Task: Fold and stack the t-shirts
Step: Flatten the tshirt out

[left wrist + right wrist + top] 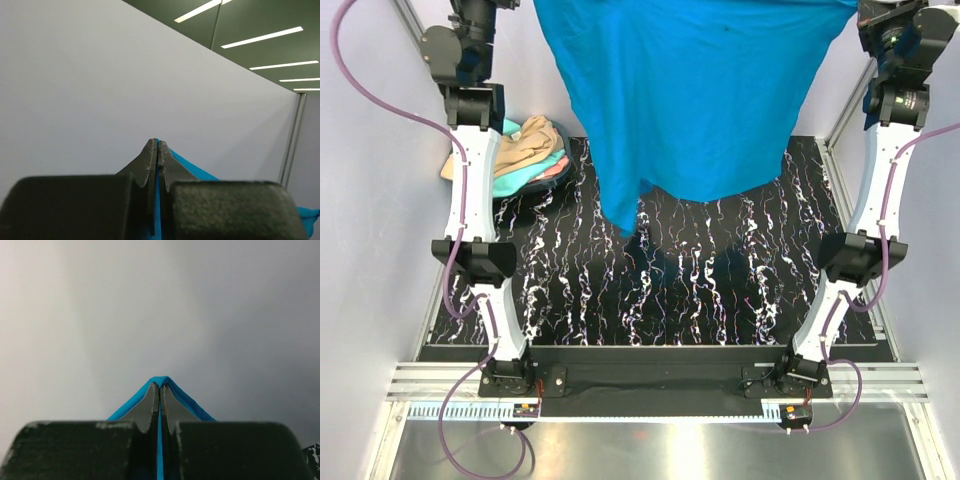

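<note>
Blue t-shirt (700, 90) hangs over table (720, 300), top edge clamped in L pincer (157, 145) & R pincer (160, 386).

The blue t-shirt (700, 90) is soft matt cloth, smooth with loose folds. Left of it, the heap of t-shirts (525, 150), tan, mint and coral, is the same matt cloth, crumpled. Beneath it the table (720, 290) is smooth black, veined white like marble. The left claw (157, 145) and right claw (160, 387) are grainy matt dark plastic.
</note>
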You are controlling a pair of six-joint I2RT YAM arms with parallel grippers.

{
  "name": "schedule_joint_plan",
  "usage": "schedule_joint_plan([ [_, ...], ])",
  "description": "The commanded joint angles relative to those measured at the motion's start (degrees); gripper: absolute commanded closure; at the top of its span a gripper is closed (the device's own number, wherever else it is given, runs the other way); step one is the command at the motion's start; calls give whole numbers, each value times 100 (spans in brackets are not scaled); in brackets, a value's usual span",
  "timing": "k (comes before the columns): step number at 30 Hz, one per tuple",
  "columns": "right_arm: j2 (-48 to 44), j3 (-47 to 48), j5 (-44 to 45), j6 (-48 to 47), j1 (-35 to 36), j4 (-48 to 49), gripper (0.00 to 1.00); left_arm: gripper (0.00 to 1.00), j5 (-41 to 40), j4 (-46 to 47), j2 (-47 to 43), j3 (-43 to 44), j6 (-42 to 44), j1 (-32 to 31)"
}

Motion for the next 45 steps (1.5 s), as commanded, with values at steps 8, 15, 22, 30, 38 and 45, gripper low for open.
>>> schedule_joint_plan([
  [8, 48, 411, 75, 253, -127, 331, 100, 100, -516, 885, -36, 214, -636, 500],
  [15, -1173, -1367, 110, -468, -171, -601, 100, 100, 977, 411, -650, -758, -1418, 650],
  [22, -3423, -5570, 66, -1206, -154, -1181, 100, 100, 2343, -505, -3205, -5529, -798, 361],
  [30, -4954, -9085, 734, -1374, 971, -2569, 100, 100, 945, -3505, -5651, -9238, 40, 52],
  [38, -4393, -10285, -83, -969, 963, -3633, 100, 100, 154, -5117, -6522, -11228, -1337, 52],
  [45, -4322, -10268, 268, -1189, 972, -3889, 100, 100, -936, -6094, -6637, -11204, -1745, 52],
])
